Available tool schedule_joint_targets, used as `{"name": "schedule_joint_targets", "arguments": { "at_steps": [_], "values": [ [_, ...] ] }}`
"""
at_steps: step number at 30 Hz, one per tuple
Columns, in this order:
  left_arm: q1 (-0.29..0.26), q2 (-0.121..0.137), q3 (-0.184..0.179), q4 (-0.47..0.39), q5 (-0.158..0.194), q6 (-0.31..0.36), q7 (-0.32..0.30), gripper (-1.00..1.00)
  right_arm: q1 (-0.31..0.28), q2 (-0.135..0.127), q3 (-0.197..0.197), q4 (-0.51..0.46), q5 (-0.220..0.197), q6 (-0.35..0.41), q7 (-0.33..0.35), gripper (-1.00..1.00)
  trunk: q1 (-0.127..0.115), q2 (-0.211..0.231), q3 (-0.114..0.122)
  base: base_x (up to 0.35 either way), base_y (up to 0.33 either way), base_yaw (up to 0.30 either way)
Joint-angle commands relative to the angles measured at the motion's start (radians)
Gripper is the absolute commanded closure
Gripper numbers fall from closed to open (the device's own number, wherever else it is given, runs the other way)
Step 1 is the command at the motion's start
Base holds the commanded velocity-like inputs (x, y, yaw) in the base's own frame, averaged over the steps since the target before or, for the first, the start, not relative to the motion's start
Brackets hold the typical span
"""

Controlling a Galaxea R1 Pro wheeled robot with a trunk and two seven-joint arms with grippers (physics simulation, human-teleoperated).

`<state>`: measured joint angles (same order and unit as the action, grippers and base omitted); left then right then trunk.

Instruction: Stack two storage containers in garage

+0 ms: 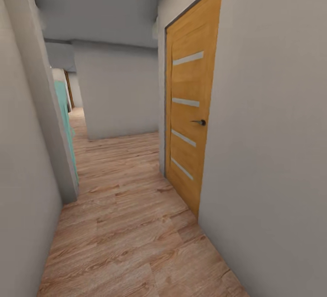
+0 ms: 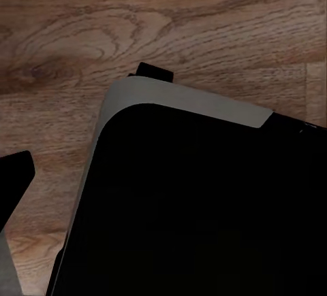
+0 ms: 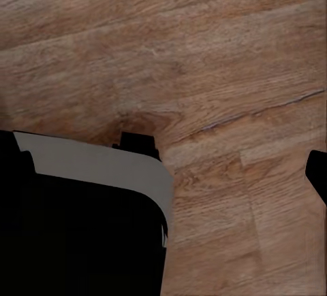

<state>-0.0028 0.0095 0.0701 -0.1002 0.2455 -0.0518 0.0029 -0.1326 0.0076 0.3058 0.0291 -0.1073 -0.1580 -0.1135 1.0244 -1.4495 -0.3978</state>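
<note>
I am in a narrow hallway with light wood-plank flooring (image 1: 131, 224); the two storage containers and the garage are out of view. In the left wrist view, one dark fingertip (image 2: 13, 180) of my left gripper sits at the picture's edge, above wood planks and my own black, grey-edged base (image 2: 184, 99). The right wrist view has a dark fingertip (image 3: 317, 173) of my right gripper at its edge, over the same planks and my base (image 3: 102, 163). Both grippers look open and hold nothing.
An orange wood door (image 1: 190, 115) with pale slats and a dark handle (image 1: 202, 122) stands shut in the right wall. A teal door (image 1: 66, 124) stands ajar on the left. A grey wall (image 1: 120, 92) ends the hallway ahead, with a passage going left past it.
</note>
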Motion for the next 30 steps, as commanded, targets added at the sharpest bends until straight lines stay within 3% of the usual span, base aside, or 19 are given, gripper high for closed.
{"name": "schedule_joint_targets", "arguments": {
  "at_steps": [1,20,30],
  "values": [
    [0.0,0.0,0.007,0.0,0.0,-0.002,0.0,-1.0,-0.001,0.0,0.009,0.003,-0.01,-0.006,-0.002,-1.0,0.001,-0.001,-0.001,0.323,0.0,0.28],
    [0.0,-0.001,0.005,0.0,0.001,-0.007,0.0,-1.0,-0.001,0.0,0.007,0.003,-0.011,-0.006,-0.004,-1.0,0.001,-0.001,-0.001,0.322,0.0,0.276],
    [0.0,0.001,0.005,0.002,0.002,-0.001,-0.001,-1.0,-0.002,0.0,0.007,0.003,-0.012,-0.006,-0.005,-1.0,0.001,-0.001,-0.001,0.323,-0.058,0.009]
  ]
}}
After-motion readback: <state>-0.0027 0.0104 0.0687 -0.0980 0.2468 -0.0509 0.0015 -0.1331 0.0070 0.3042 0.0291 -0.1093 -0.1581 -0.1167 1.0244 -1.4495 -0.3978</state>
